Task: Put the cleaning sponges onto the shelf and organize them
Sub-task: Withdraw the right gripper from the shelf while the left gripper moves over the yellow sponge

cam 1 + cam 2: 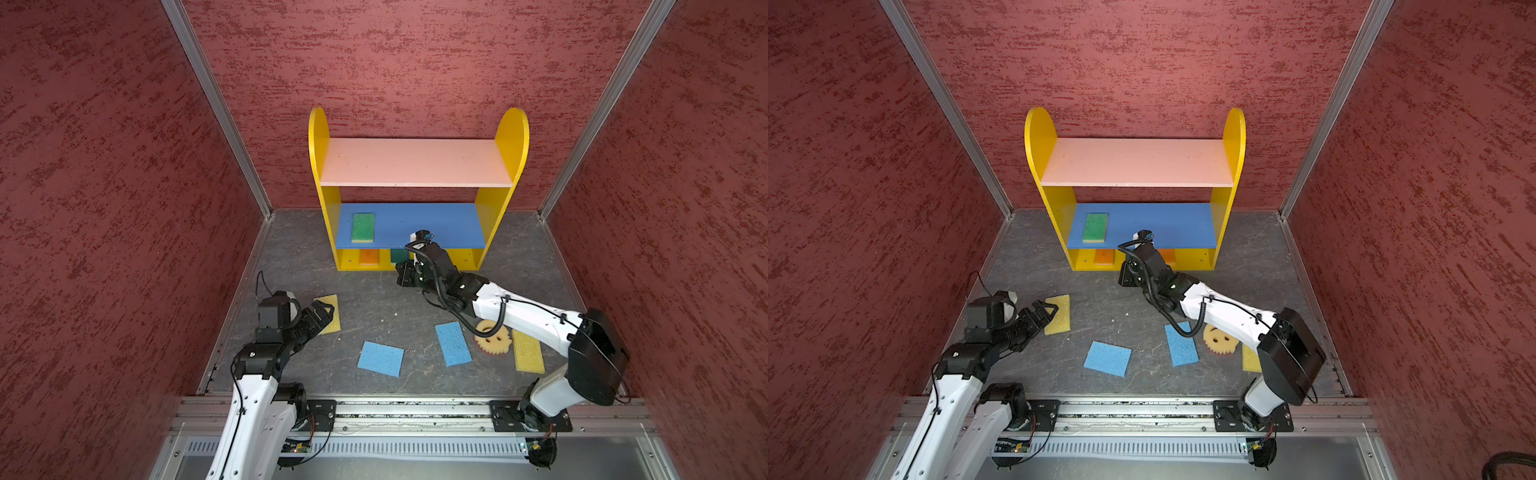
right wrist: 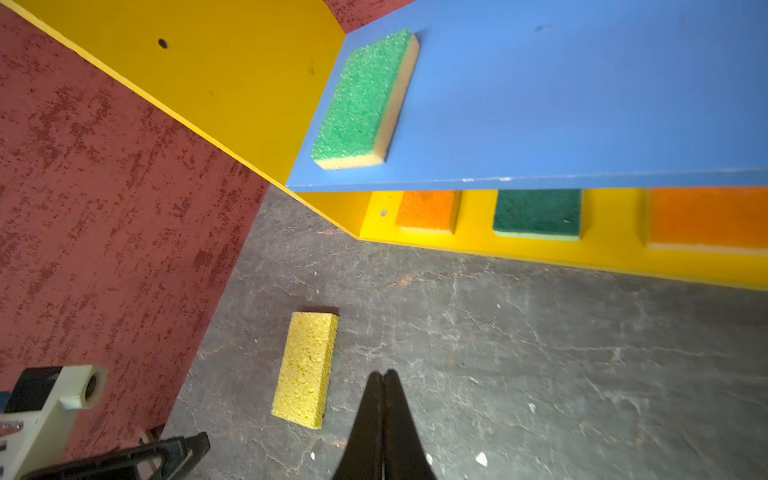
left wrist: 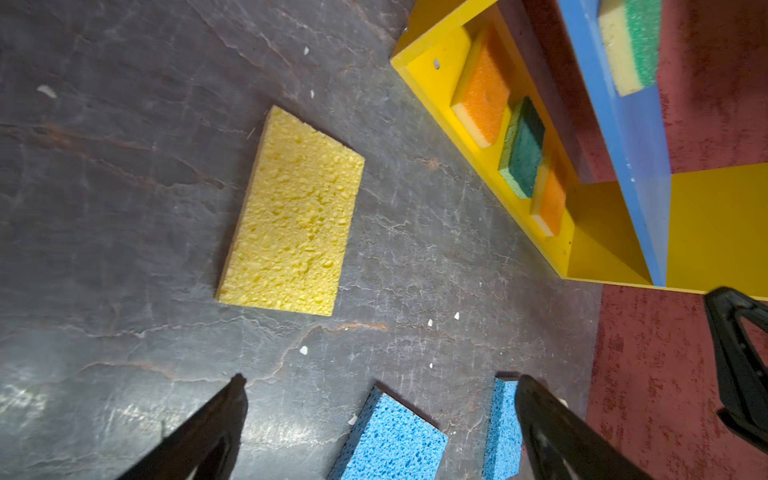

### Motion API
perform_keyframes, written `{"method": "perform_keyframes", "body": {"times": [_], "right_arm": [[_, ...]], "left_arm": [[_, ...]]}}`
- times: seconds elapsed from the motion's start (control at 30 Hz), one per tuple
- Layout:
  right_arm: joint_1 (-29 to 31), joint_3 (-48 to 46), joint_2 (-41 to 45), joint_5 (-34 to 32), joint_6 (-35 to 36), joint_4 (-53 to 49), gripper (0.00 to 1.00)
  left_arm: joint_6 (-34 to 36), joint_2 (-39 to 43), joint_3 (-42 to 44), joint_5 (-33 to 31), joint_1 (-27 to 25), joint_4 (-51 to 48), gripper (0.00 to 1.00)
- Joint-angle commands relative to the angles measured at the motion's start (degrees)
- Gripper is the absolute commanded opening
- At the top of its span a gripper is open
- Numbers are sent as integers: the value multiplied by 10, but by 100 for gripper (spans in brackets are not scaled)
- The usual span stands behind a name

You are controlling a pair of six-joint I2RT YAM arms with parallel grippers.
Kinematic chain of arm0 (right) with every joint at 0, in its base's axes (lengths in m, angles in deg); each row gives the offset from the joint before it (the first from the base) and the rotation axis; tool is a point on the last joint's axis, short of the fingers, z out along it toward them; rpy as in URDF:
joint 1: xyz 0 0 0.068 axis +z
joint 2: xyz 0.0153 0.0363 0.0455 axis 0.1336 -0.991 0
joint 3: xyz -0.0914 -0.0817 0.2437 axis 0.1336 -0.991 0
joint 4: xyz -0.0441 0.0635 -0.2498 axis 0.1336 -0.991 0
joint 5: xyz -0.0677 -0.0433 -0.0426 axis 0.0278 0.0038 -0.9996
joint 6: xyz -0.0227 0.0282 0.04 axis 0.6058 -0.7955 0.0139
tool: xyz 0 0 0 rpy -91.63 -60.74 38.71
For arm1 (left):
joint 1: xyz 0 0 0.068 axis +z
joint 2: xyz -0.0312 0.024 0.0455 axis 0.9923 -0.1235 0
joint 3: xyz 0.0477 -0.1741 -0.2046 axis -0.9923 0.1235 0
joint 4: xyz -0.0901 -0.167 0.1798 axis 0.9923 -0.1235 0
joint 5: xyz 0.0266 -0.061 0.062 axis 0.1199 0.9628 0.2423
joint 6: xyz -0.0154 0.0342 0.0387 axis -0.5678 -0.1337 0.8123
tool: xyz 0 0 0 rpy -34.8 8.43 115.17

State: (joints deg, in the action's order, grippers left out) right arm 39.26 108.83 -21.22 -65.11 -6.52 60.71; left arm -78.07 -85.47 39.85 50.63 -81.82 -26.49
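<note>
Yellow sponge (image 3: 291, 216) (flat) near left gripper (image 3: 379, 379)

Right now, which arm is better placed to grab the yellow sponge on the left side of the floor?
Left. The left gripper is open right by that yellow sponge; the right gripper is shut, up at the shelf.

I find no legible text, label, brand or number in any view. Nothing reads on the boards or side panels of the shelf (image 1: 513, 137), nor on the flat sponges (image 1: 380, 358). The only sign I can make out is the cut-out smiling face on the round yellow sponge (image 1: 1219, 340).
</note>
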Motion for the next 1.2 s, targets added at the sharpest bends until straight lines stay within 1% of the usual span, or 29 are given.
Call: {"method": "perform_keyframes", "body": {"times": [0.0, 0.17, 0.27, 0.33, 0.43, 0.5, 0.67, 0.9, 0.97, 1.03, 1.17], "right_arm": [[1, -32, 29, -24, 28, -23, 13], [-2, -80, 50, -34, 32, -29, 24], [-3, -104, 50, -30, 28, -16, 28], [-5, -113, 50, -24, 24, -13, 29], [-8, -120, 50, -12, 22, -10, 29], [-9, -124, 50, -9, 25, -9, 30], [-14, -115, 34, -2, 34, -28, 37], [-17, -112, 12, 18, 32, -23, 39], [-17, -113, 8, 23, 32, -19, 39], [-18, -113, 4, 22, 33, -21, 39], [-20, -108, 1, 24, 34, -27, 39]], "left_arm": [[-8, -2, -2, -26, 4, -4, 100], [-19, 0, 21, -42, 4, 6, 100], [-28, -10, 36, -48, 5, 16, 96], [-33, -17, 45, -45, 4, 25, 92], [-36, -26, 57, -49, 5, 39, 91], [-39, -34, 60, -51, 5, 46, 91], [-43, -58, 74, -43, 4, 81, 93], [-56, -107, 93, -35, 4, 137, 92], [-54, -122, 92, -38, 4, 148, 88], [-54, -134, 93, -39, 4, 162, 81], [-52, -160, 96, -47, 3, 182, 70]]}}
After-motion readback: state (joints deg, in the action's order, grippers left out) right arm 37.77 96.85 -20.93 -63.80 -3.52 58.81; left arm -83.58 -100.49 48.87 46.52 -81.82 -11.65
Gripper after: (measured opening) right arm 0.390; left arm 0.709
